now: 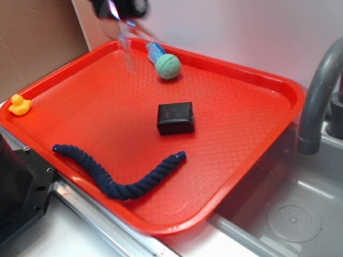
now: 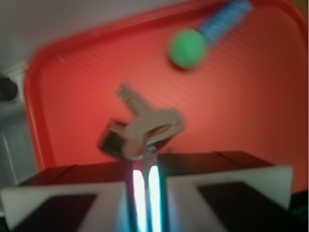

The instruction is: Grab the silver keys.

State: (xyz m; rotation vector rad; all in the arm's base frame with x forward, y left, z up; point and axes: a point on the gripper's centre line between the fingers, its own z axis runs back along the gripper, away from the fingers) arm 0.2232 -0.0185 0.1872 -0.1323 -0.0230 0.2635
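The silver keys [image 1: 127, 52] dangle as a blurred thin streak above the far left part of the red tray [image 1: 278, 85]. My gripper [image 1: 119, 10] sits at the top edge of the exterior view, shut on the top of the keys. In the wrist view the silver keys [image 2: 149, 126] hang just past my gripper [image 2: 146, 169], and a thin metal part of them is pinched in the narrow slit between the two fingers. The keys are lifted off the tray [image 2: 34, 96]. Behind them a corner of the black box [image 2: 110, 140] shows.
On the tray lie a black box [image 1: 176, 118], a green ball [image 1: 168, 66] beside a blue ribbed piece [image 1: 155, 51], a dark blue rope [image 1: 120, 176] and a yellow duck [image 1: 19, 105]. A grey faucet pipe [image 1: 316, 91] and sink [image 1: 295, 214] are on the right.
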